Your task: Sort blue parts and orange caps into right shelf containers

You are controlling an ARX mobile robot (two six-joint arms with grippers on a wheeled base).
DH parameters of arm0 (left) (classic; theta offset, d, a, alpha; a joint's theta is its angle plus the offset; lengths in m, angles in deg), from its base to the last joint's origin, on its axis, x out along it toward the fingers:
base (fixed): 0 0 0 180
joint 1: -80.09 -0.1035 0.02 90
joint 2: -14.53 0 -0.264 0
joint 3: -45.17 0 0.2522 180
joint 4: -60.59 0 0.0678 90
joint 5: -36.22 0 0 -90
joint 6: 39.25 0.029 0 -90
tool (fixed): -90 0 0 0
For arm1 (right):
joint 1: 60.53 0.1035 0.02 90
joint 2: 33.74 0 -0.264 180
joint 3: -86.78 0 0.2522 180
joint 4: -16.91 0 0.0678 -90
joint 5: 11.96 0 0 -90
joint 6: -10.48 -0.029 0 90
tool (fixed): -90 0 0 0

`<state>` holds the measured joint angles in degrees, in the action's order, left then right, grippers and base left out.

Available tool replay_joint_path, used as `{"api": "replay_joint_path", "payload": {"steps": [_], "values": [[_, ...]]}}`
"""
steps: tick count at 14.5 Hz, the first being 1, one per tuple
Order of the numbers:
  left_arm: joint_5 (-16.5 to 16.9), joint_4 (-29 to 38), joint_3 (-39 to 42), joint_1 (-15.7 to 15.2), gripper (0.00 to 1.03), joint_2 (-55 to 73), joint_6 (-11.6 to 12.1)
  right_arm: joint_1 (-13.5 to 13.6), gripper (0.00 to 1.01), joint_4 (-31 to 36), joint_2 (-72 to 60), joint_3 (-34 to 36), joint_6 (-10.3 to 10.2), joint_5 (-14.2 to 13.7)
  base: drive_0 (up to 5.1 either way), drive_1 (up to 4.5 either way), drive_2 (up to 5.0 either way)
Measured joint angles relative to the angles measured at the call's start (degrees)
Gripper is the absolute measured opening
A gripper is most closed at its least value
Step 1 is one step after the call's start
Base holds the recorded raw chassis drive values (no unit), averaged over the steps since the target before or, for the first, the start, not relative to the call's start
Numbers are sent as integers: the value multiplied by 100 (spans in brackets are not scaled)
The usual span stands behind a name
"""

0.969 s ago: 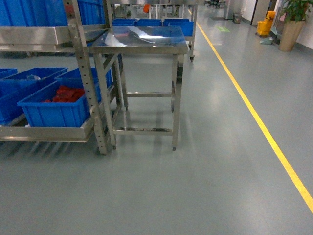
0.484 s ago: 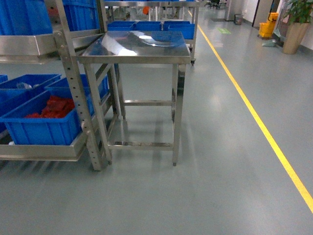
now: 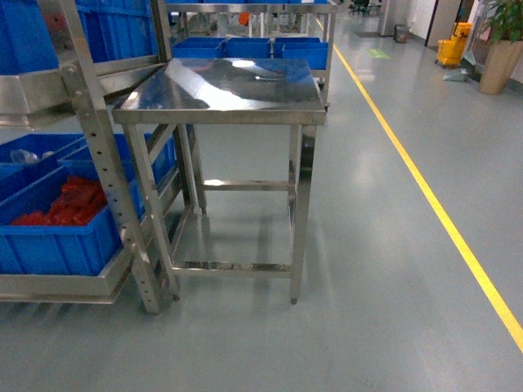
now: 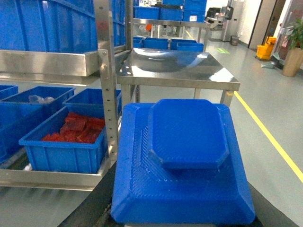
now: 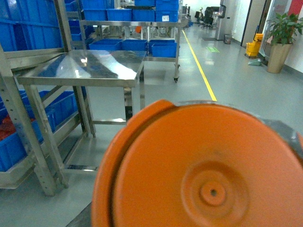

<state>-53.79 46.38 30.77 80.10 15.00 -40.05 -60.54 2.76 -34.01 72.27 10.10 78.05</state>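
Steel table (image 3: 221, 86) beside shelf crate (image 3: 57, 241), with nothing on it.

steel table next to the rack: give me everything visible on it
The steel table stands upright on the grey floor, beside the shelf rack on the left of the head view. Polished, reflective flat top with nothing on it. Four square legs joined by low and mid crossbars. Nothing visibly touches it except the floor.
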Motion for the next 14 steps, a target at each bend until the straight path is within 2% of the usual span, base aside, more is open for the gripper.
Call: {"api": "replay_joint_path", "payload": {"steps": [14], "values": [[13,0,0,0,41,0,0,0,44,-20,0,0,0,-17,-8,422,-439]]}}
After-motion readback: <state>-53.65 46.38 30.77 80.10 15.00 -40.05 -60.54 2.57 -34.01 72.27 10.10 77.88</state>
